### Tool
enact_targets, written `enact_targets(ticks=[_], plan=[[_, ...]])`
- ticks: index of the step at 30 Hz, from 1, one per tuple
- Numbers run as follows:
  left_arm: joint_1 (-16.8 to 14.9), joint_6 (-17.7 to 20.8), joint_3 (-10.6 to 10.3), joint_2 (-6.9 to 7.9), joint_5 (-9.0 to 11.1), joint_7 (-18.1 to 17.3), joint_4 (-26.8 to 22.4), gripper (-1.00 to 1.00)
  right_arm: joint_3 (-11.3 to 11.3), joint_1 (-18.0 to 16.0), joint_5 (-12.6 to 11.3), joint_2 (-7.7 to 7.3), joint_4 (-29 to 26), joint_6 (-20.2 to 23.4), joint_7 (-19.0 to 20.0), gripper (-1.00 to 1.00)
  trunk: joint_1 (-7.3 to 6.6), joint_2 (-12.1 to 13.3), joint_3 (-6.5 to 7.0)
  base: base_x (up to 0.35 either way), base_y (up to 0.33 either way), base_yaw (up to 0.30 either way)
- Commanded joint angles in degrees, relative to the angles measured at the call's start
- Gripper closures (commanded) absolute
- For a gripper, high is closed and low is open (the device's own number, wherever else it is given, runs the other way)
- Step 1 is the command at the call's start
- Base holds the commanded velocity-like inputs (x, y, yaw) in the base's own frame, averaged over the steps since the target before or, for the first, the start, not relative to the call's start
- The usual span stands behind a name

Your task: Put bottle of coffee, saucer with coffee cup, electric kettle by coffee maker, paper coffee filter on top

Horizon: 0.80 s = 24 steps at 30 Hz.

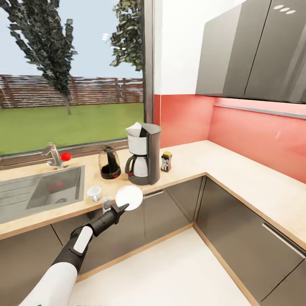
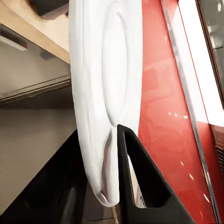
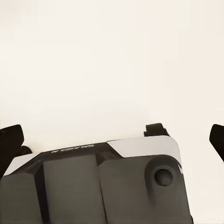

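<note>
Saucer (image 1: pixel 129 197): head view, centre frame, held on edge by left claw (image 1: pixel 121 208), just below desk (image 1: pixel 238 170) edge; coffee maker (image 1: pixel 143 154) lies up-frame.
Left wrist view: claw (image 2: pixel 114 140) clamped on rim.
Right wrist view: right claw (image 3: pixel 112 135) spread, empty.

Right wrist view: small pale lettering printed along dark edge of robot housing (image 3: pixel 70 149), just below white cover panel; characters resemble "GALAXEA", too small and slanted to read with certainty. Head view: pale label on bottle of coffee (image 1: pixel 166 161), right of coffee maker (image 1: pixel 143 154); print illegible. No other readable text, numbers or signs.
</note>
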Motion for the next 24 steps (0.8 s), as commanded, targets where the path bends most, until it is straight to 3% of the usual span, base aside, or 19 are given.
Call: enact_targets(ticks=[1,14,24], plan=[[-0.08,0.29,0.24,-0.08,0.0,0.0,0.02,1.0,-0.25,-0.01,0.01,0.02,-0.11,0.23,-0.17,-1.0,0.03,-0.13,-0.13,0.0,0.0,0.274],[-0.09,0.24,0.17,-0.12,0.01,0.05,0.04,1.0,-0.21,-0.01,0.01,0.07,-0.11,0.23,-0.17,-1.0,0.03,-0.13,-0.13,0.0,-0.005,0.275],[-0.07,0.2,0.22,-0.13,-0.05,0.08,0.25,1.0,-0.16,-0.01,0.14,0.1,-0.12,0.29,-0.21,-1.0,0.03,-0.13,-0.13,0.027,-0.24,0.276]])
